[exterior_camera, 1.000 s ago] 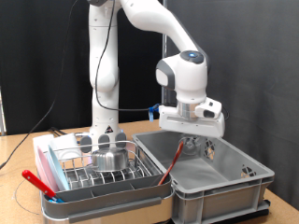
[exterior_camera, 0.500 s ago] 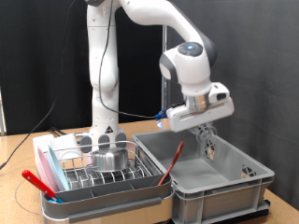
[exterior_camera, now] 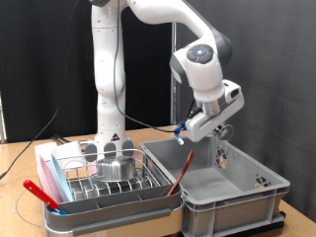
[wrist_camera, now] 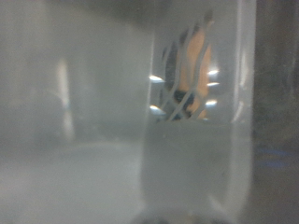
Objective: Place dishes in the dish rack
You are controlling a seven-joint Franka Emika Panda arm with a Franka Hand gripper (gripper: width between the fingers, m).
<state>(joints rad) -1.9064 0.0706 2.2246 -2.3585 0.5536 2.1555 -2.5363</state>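
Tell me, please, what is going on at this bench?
A Franka arm has its pincer raised over the large grey crate, with a small clear glass piece at its fingers. A shiny steel bowl already sits in the dish rack. The wrist view is too blurred to add much.

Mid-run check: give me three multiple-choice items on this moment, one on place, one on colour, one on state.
1. Where is the gripper?
A. above the grey crate
B. down in the dish rack
C. on the table

2. What colour is the long utensil along the dish rack tray's front edge?
A. green
B. red
C. black

3. Where is the steel bowl?
A. in the gripper
B. in the crate
C. in the dish rack

Key: 1 A, the exterior view shows it raised over the crate. 2 B, it is plainly red. 3 C, it sits among the rack's wires.
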